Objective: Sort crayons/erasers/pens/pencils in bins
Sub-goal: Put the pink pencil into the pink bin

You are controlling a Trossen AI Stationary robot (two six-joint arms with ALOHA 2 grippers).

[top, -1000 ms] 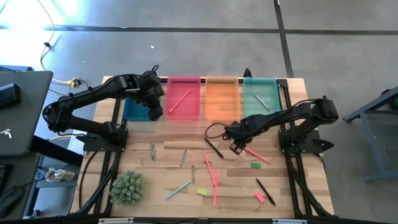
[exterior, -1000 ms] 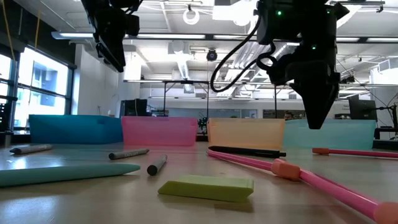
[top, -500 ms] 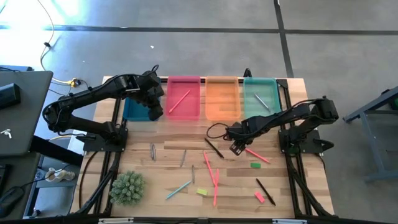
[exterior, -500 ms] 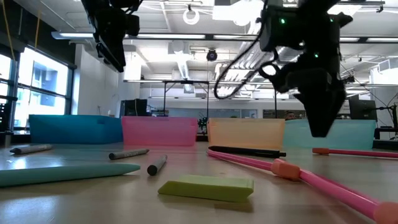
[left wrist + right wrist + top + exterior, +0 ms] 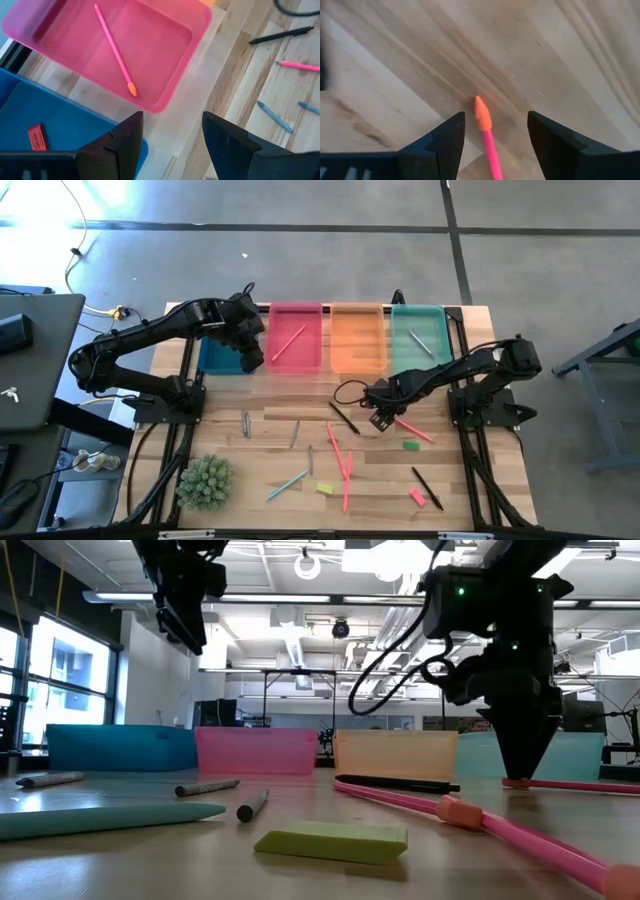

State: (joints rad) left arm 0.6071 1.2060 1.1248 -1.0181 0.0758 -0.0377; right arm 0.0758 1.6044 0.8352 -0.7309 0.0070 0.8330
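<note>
- Right gripper (image 5: 381, 420) has come down since the earlier frame, from above the table (image 5: 270, 455) to board level; its fingers have also spread. Left arm is unchanged.
- Right gripper: fingers are open, set either side of the orange tip of a pink pencil (image 5: 487, 134). Nothing is clamped.
- Left gripper (image 5: 250, 361): held high over the near edge of the blue bin (image 5: 222, 352). Fingers are apart, nothing between them.
- Bins: 4 counted, in a row at the far edge. Order from the left arm's side is blue, pink (image 5: 296, 338), orange (image 5: 358, 340), teal (image 5: 418, 332).
- Contents: blue bin, 1 red eraser (image 5: 36, 137). Pink bin, 1 pink pencil (image 5: 289, 342). Teal bin, 1 grey stick (image 5: 419, 343), type not discernible.
- Crayons loose on the table: 3, at (image 5: 246, 424), (image 5: 295, 434), (image 5: 310, 460).
- Pink pencils loose: 3. One is at the right gripper, 2 lie mid-board (image 5: 334, 448), (image 5: 347, 478).
- Teal pencil: 1 (image 5: 287, 485).
- Dark pens: 2, at (image 5: 344, 417) and (image 5: 427, 486).
- Erasers loose: 3, i.e. green (image 5: 411, 445), yellow (image 5: 324, 489), pink (image 5: 417, 496).
- Misc.: 1 spiky green plant (image 5: 205, 482) at the near corner, left arm's side.
</note>
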